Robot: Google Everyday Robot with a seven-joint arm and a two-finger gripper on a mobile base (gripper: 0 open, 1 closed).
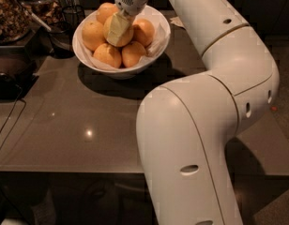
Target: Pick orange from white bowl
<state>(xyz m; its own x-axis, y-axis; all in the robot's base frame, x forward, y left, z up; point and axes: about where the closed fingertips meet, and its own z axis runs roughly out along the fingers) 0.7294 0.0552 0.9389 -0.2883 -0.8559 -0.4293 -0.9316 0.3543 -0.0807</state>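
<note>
Glossy white bowl, crinkled paper lining; pebbled orange; smooth plastic end effector over bowl; polished tabletop

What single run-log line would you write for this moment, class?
gripper: over bowl, at middle orange | orange: in bowl among other oranges | bowl: on table

Gripper above orange, in white bowl at table's far left
</note>
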